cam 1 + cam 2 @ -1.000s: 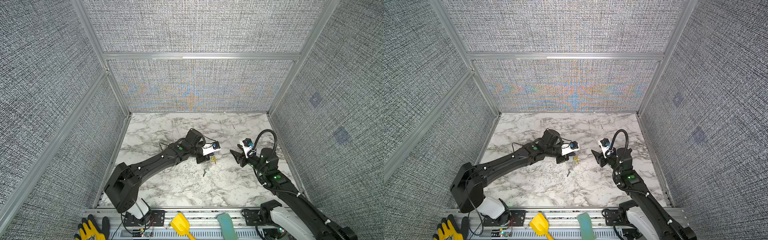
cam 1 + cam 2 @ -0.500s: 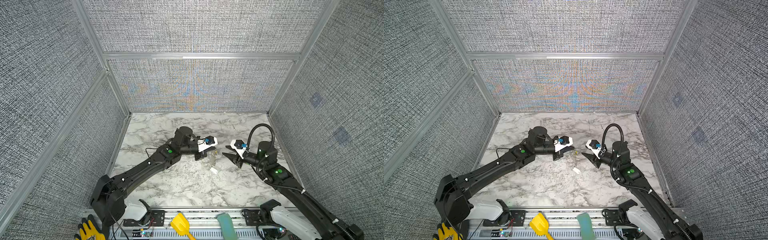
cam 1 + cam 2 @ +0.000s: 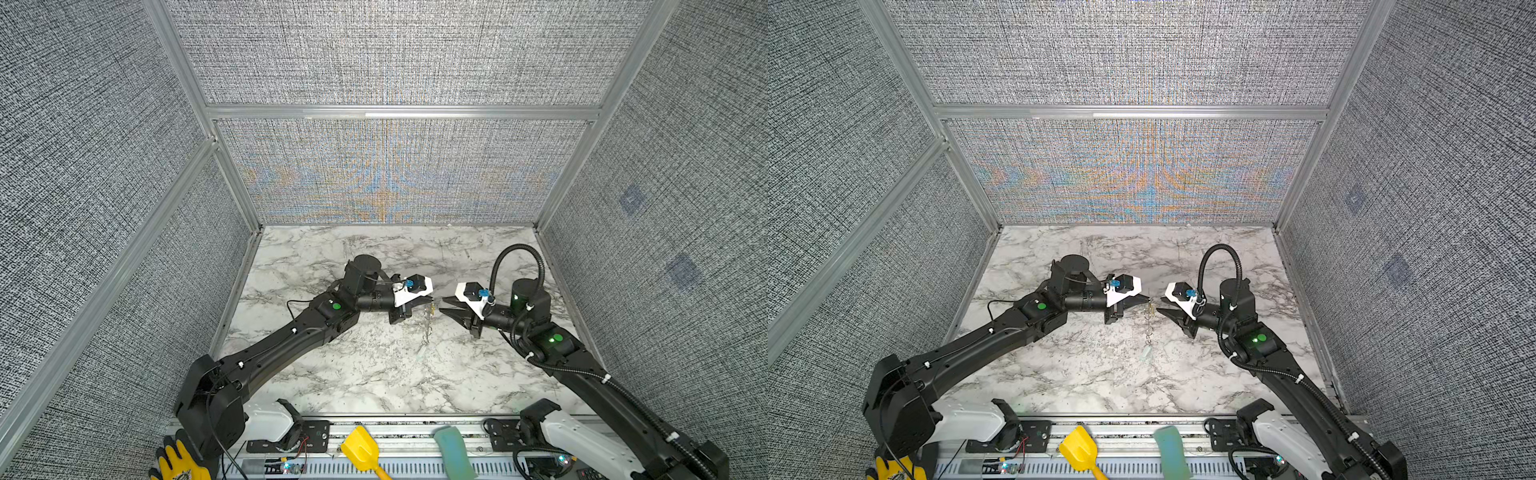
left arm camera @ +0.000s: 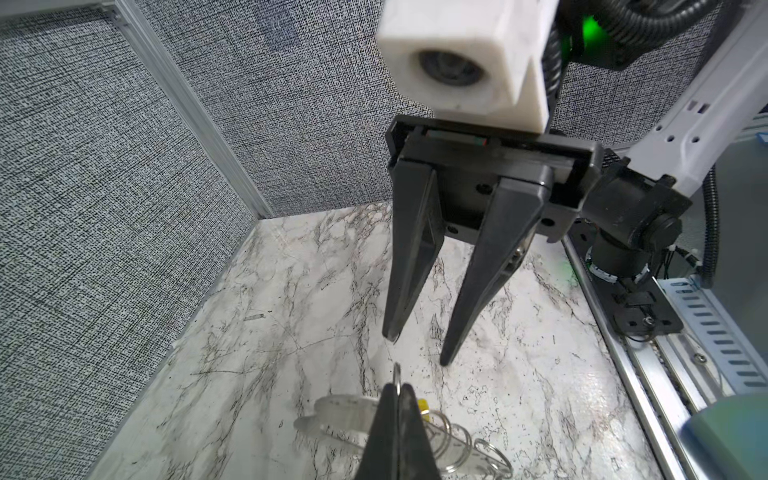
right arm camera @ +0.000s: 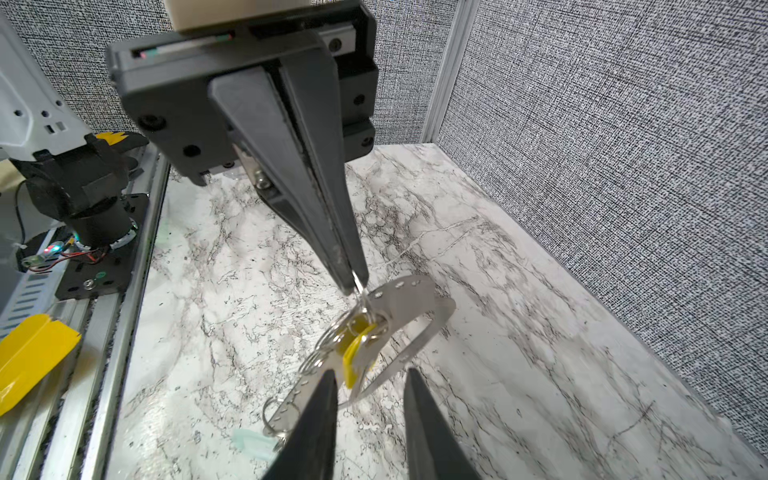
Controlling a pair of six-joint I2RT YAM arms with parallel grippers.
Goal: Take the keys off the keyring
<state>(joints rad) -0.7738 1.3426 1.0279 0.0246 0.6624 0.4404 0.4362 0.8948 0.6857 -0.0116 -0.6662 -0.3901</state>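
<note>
Pinching a wire loop (image 5: 360, 287) shut in my left hand (image 5: 353, 284), keyring (image 5: 409, 297) dangling below, my right hand (image 5: 370, 371) parted beside the yellow-tagged key (image 5: 353, 357)

The keyring (image 5: 409, 299) hangs between the left end effector (image 5: 353, 284) and the right end effector (image 4: 417, 349), above the table (image 3: 374, 374)

Above the white, grey-veined marble tabletop (image 3: 374, 374), the black left gripper (image 3: 427, 300) has its tips closed together on a thin grey metal keyring (image 3: 428, 322). The keyring hangs edge-on below the tips, with a speck of yellow tag (image 3: 432, 308) near its top and a pale tag (image 3: 420, 349) at its lower end, down by the marble. The black right gripper (image 3: 445, 305) points at it from just beside, jaws apart and holding nothing. A yellow plastic scoop (image 3: 361, 449), a teal block (image 3: 453, 451) and a yellow glove (image 3: 183, 465) lie along the front metal rail (image 3: 415, 428).
</note>
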